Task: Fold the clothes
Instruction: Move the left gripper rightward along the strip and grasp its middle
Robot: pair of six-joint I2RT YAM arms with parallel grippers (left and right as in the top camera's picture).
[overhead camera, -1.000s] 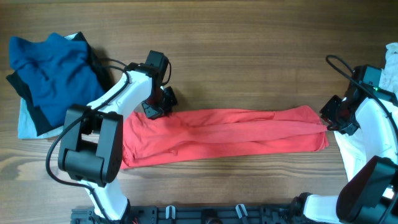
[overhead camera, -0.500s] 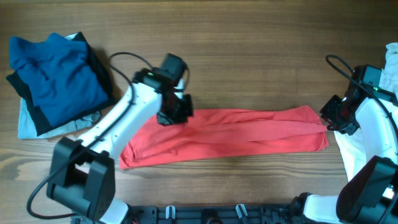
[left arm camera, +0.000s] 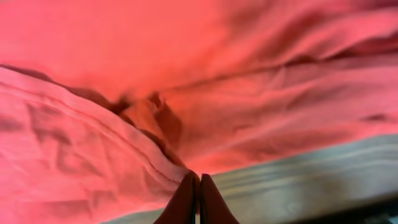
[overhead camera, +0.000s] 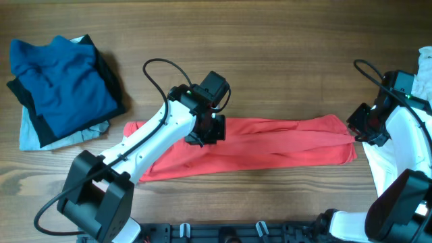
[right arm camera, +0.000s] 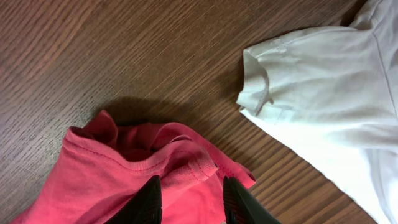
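The red T-shirt [overhead camera: 283,145] lies as a long narrow band across the table's front half. My left gripper [overhead camera: 208,129] is over its middle-left part, shut on the shirt's hem [left arm camera: 177,171], and a layer of cloth trails back from it to the left. In the left wrist view the fingertips [left arm camera: 198,183] meet at the fabric's edge above the wood. My right gripper [overhead camera: 358,129] sits at the shirt's right end. Its fingers [right arm camera: 149,199] stand on either side of a bunched, slightly raised hem [right arm camera: 199,171] but don't yet hold it.
A stack of clothes with a blue garment [overhead camera: 61,81] on top and a pale one [overhead camera: 30,131] beneath sits at the far left. A white garment [right arm camera: 329,93] lies by the right arm [overhead camera: 375,172]. The arms' mounting rail [overhead camera: 223,233] runs along the front edge.
My left gripper has travelled right from the shirt's left end towards its middle, dragging that upper corner with it. The right arm has stayed still.
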